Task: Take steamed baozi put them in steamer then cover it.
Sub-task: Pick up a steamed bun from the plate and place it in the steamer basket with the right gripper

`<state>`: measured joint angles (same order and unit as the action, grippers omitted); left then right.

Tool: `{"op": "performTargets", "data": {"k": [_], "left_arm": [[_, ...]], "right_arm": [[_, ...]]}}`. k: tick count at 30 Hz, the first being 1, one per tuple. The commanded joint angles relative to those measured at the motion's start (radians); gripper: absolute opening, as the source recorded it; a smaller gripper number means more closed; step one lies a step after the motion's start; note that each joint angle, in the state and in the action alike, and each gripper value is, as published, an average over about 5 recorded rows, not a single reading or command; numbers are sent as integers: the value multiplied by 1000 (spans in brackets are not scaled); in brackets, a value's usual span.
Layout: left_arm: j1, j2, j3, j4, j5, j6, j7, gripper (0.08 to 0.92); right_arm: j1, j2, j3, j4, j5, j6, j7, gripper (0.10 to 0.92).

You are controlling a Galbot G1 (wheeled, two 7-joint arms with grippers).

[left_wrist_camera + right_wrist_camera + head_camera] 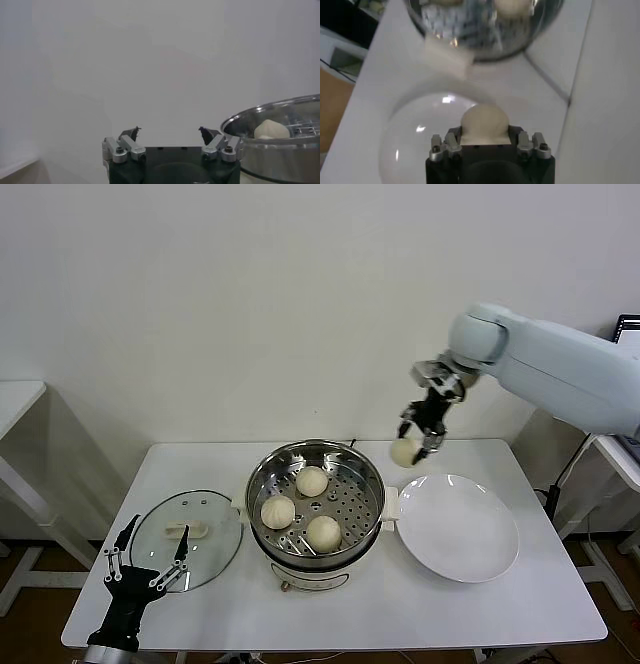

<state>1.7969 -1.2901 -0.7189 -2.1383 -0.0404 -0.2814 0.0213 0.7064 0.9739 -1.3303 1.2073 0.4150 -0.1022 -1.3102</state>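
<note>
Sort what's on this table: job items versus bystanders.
Job: three baozi in the steamer; fourth baozi held by the right gripper; glass cover on the table.
Bystanders: empty white plate; left gripper, idle.

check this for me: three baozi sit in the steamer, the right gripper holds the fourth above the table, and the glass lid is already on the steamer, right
Not quite. The glass lid lies on the table left of the steamer, which is uncovered, as the head view shows. The rest holds: three baozi sit inside, and the right gripper holds the fourth above the table.
</note>
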Motion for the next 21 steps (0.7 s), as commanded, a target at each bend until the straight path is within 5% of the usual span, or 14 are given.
{"op": "performTargets", "data": {"k": [1,21], "left_arm": [[1,7,-12,3,-1,-4,-2,823],[-1,2,-17,1,-3,-8,-6,823]], "right_arm": [[140,165,-171,142,152,-92,85,656],[-20,205,-178,102,27,-125,158,653]]}}
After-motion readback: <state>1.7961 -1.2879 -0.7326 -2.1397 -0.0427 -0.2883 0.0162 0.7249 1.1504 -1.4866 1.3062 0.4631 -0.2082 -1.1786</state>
